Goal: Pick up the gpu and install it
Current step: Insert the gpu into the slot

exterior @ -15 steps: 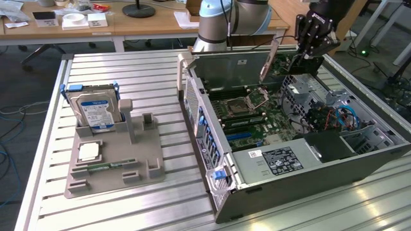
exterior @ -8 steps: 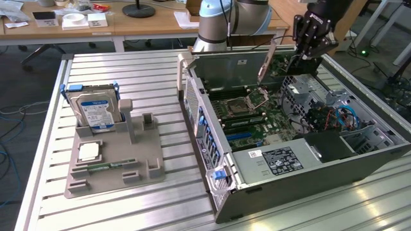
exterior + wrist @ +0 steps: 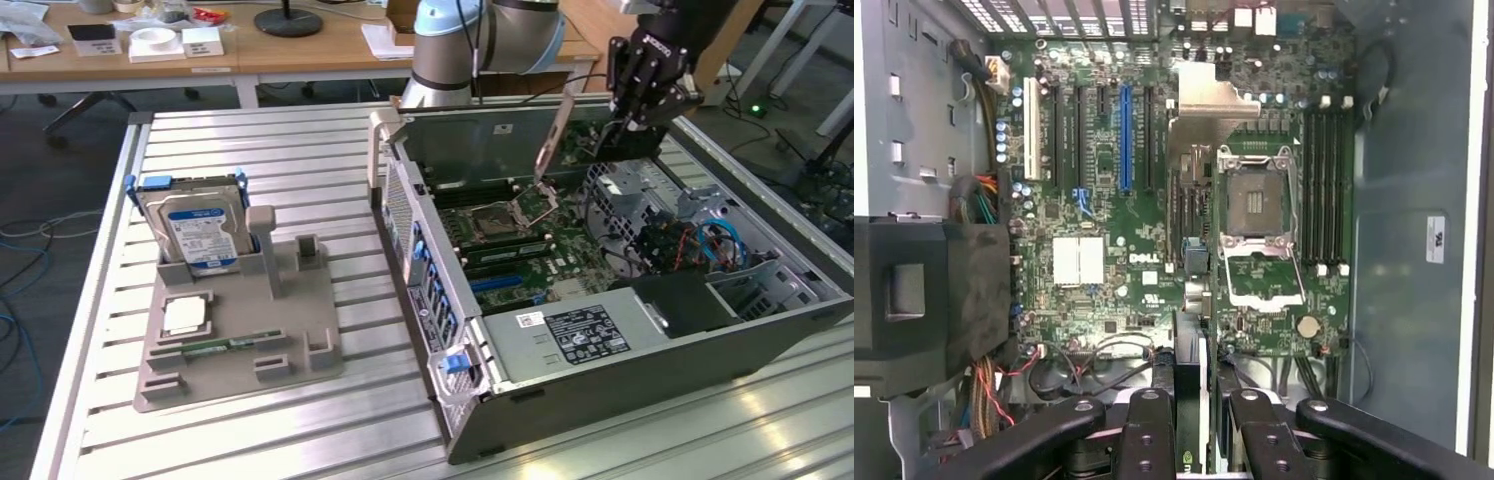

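The pincer [image 3: 1194, 418] is grasping the gpu [image 3: 1191, 345] over the motherboard [image 3: 1114, 260]; squaring its edge to the blue PCIe slot [image 3: 1125, 135] ahead is probably mattering most.

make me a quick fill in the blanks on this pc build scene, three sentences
1. The gripper is shut on the ____, over the open computer case.
2. The blue-labelled hard drive stands ____ in the grey holder.
3. Between black slots on the motherboard, one long slot is coloured ____.
Missing words: gpu; upright; blue.
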Robot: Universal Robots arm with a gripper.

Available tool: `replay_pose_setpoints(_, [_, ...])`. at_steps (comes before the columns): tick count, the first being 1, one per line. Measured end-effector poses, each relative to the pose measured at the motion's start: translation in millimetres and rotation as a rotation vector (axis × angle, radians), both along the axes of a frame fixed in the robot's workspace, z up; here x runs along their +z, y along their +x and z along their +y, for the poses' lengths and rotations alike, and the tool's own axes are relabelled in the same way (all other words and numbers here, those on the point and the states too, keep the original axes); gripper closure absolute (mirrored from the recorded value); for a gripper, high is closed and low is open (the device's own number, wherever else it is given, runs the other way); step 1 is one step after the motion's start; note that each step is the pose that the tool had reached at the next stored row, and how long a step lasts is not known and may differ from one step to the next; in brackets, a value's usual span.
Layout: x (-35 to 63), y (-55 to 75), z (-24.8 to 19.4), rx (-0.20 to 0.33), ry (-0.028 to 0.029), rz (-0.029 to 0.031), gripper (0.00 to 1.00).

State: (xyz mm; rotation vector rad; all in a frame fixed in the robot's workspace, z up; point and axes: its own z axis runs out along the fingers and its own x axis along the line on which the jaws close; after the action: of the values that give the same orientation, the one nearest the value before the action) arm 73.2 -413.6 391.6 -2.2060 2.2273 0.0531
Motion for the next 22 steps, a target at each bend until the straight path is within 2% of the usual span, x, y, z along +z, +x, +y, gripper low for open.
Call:
replay_pose_setpoints(4, [-2.4,-2.7,-2.4,0.018,-0.0001,0.0,0.74])
replay_pose_setpoints(11, [-4.0,-5.8,-11.0,0.03,0.0004,0.0,0.74])
replay_pose_setpoints(17, [-9.7,-10.8,-13.8,0.042,0.0001,0.0,0.74])
replay_pose_setpoints(22, [-14.1,-16.6,-14.3,0.047,0.0,0.0,0.74])
